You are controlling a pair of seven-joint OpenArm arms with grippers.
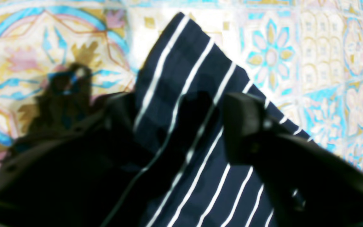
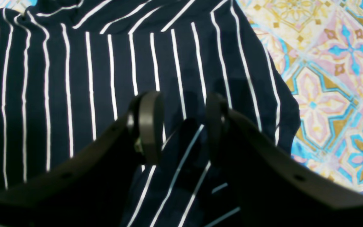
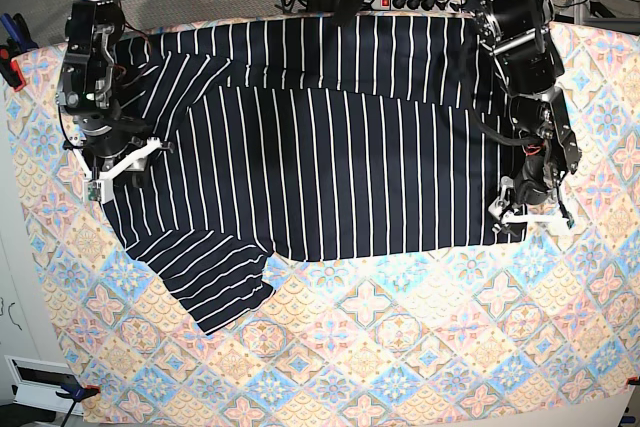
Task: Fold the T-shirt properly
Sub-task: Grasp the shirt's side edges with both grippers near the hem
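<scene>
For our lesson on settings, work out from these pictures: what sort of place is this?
Probably a robot cloth-folding workstation: a striped T-shirt lies partly folded on a floral-tile patterned cloth, with the left gripper and right gripper over it.

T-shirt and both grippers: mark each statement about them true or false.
1. The T-shirt has white stripes. True.
2. The left gripper is shut. False: its jaws stand apart.
3. The right gripper is over the T-shirt. True.
4. The T-shirt lies on plain white cloth. False: the cloth under it has a floral-tile pattern.
5. The T-shirt is neatly folded into a small square. False: it is spread wide.
</scene>
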